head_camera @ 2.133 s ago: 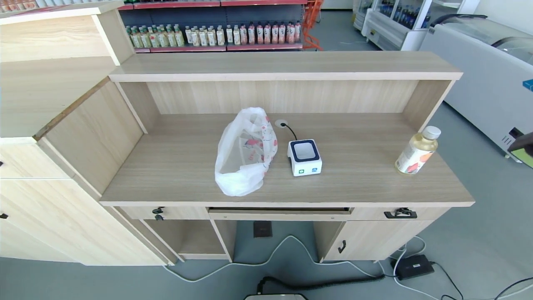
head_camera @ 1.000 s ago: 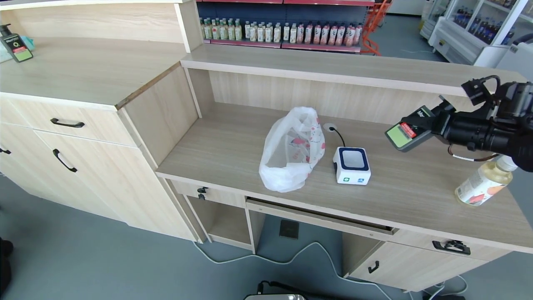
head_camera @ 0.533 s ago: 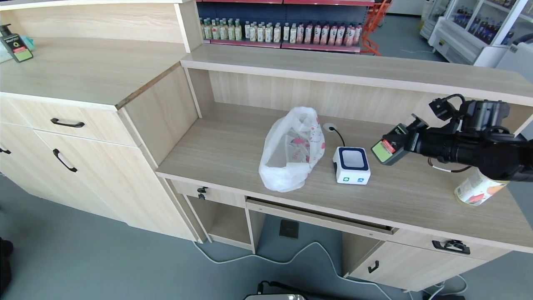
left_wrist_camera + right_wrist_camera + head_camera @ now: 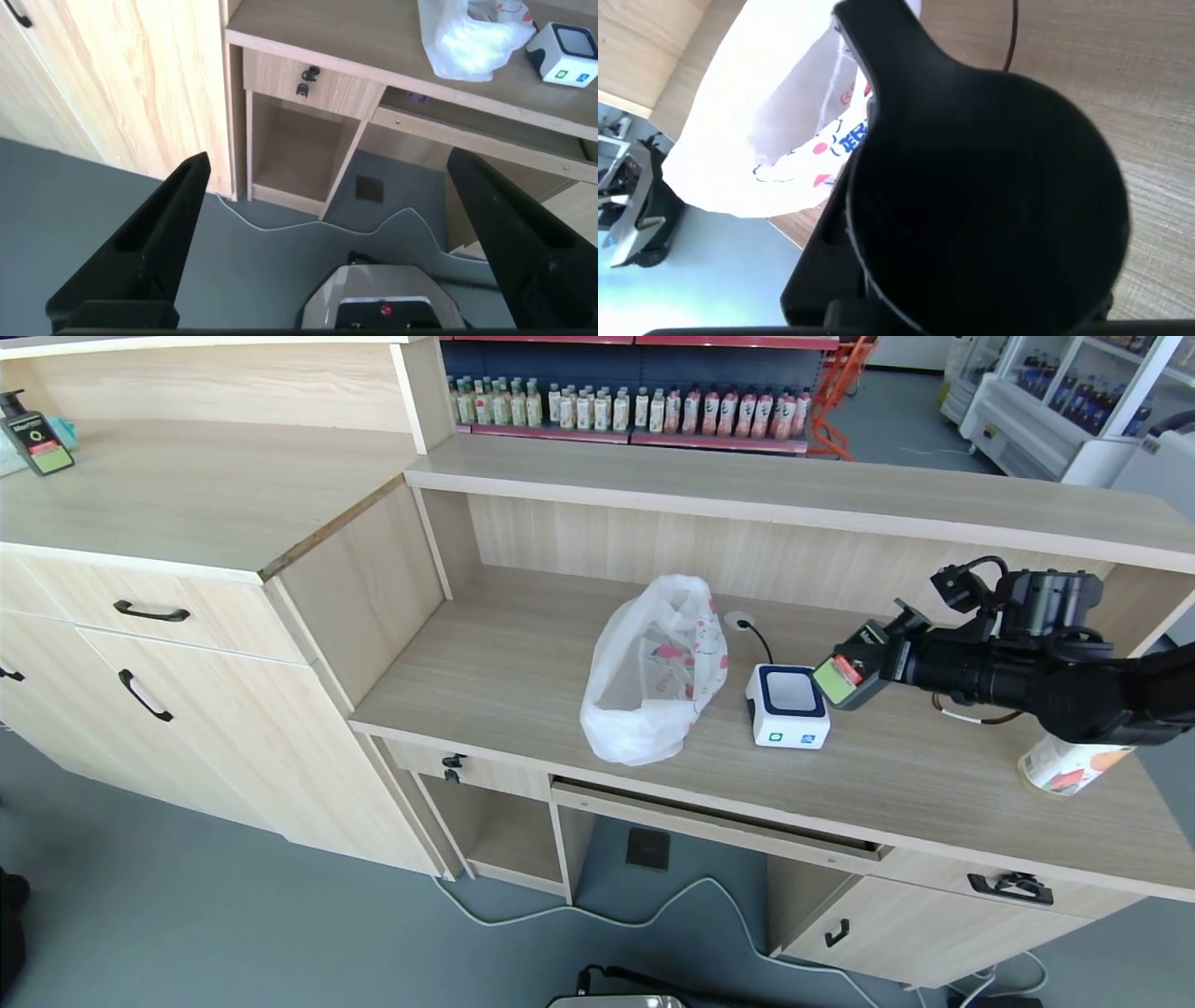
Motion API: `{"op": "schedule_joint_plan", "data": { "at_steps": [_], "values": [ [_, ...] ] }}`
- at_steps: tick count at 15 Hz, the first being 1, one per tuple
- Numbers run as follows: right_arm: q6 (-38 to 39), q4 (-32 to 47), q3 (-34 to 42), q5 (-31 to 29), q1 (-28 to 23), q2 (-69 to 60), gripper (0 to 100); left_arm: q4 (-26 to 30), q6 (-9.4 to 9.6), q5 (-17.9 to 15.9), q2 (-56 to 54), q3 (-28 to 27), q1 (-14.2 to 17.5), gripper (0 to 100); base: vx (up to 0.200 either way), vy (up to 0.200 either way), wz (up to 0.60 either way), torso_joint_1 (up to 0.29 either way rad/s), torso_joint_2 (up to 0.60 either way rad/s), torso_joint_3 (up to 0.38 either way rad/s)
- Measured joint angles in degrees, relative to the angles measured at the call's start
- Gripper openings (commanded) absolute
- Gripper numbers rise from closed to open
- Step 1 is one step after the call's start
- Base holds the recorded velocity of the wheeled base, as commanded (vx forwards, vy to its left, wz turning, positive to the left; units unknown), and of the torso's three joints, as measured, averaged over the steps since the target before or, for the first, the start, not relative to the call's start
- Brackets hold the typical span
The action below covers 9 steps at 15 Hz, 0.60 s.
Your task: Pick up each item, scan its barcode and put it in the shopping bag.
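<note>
Dark bottle [image 4: 845, 679]: was held in the air just beside the scanner [image 4: 789, 705], tilted on its side. Its green and red label faced the scanner side, probably so the barcode could be read.
Right gripper [image 4: 885, 658]: its fingers pinched the dark bottle at the end farther from the scanner, which left the label uncovered.
Shopping bag [image 4: 653, 672]: stood on the worktop [image 4: 523, 681] just beside the scanner, on the side away from the dark bottle. Its mouth gaped open, likely so a scanned item had only a short way to go.
Juice bottle [image 4: 1064, 765]: stood on the worktop well apart from the scanner, partly hidden by the right arm, apparently waiting its turn.
Left gripper [image 4: 327, 243]: its fingers were spread wide with nothing between them. It was high over the floor, well apart from the scanner, and looked idle.
</note>
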Motion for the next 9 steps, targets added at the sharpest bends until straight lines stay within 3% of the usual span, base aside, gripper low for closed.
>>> {"op": "schedule_joint_plan", "data": {
  "at_steps": [9],
  "values": [
    [-0.09, -6.0, -0.44, 0.06, 2.47, 3.63, 0, 0.0, -0.01, 0.0, 0.0, 0.0, -0.02, 100, 0.0, 0.0, 0.0, 0.0, 0.0, 0.0]
  ]
}}
